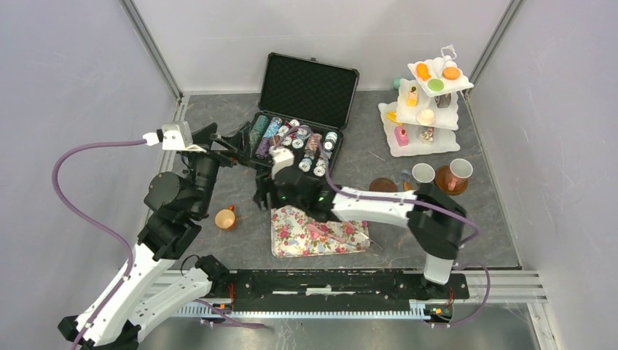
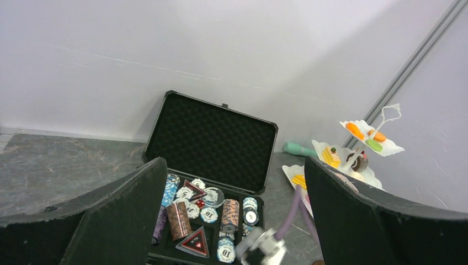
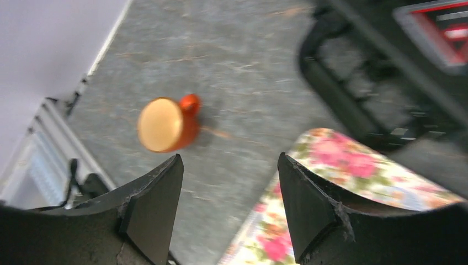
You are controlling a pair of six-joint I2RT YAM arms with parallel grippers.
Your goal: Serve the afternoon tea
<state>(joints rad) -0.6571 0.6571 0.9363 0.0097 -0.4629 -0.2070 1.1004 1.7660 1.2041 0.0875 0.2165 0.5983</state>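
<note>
Serving hardly begun: I see no cups or cakes on the floral tray yet.
Orange mug stands upright on the table beside the tray; cakes sit on the tiered stand; left fingers and right fingers apart, empty.

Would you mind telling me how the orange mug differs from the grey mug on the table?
The orange mug is bright orange with a cream inside; the grey mug is pale. The orange mug sits alone left of the flowered tray; the grey mug is further right, beside a brown saucer. Both are small and look empty.
</note>
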